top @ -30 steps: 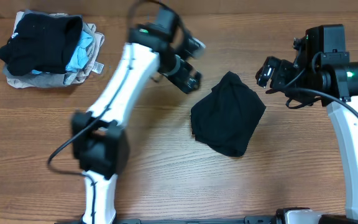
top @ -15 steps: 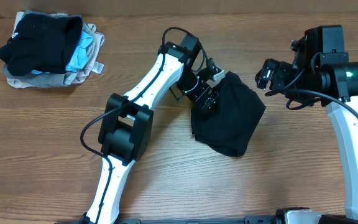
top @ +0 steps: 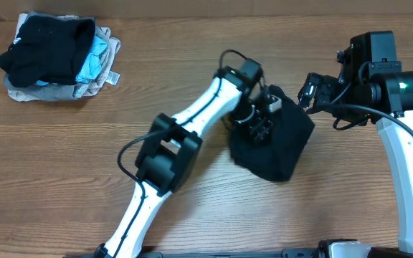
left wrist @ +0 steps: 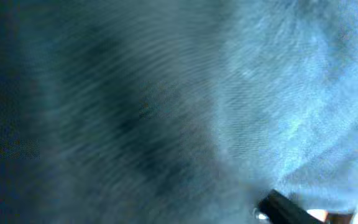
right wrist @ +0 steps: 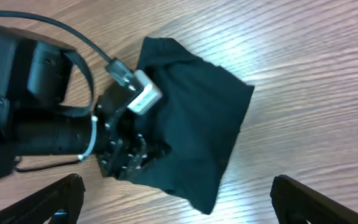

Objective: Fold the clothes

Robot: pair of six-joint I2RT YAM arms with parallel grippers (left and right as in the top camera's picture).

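Note:
A black shirt (top: pixel 274 143) lies bunched in a rough folded lump on the wooden table right of centre; it also shows in the right wrist view (right wrist: pixel 191 137). My left gripper (top: pixel 258 123) presses into the shirt's left upper part. In the left wrist view dark fabric (left wrist: pixel 166 106) fills the frame, and only one finger tip shows, low at the right, set wide. My right gripper (top: pixel 312 89) hovers open and empty just off the shirt's upper right corner, its fingers (right wrist: pixel 174 186) spread wide above the shirt.
A pile of folded garments (top: pixel 56 57), black on top of light-blue and beige ones, sits at the far left back of the table (top: pixel 192 208). The left arm (top: pixel 192 129) stretches diagonally across the middle. The right arm's base stands at the right edge.
My left arm swung right from the table's middle onto the shirt and pushed the lump slightly to the right. The right arm stayed still.

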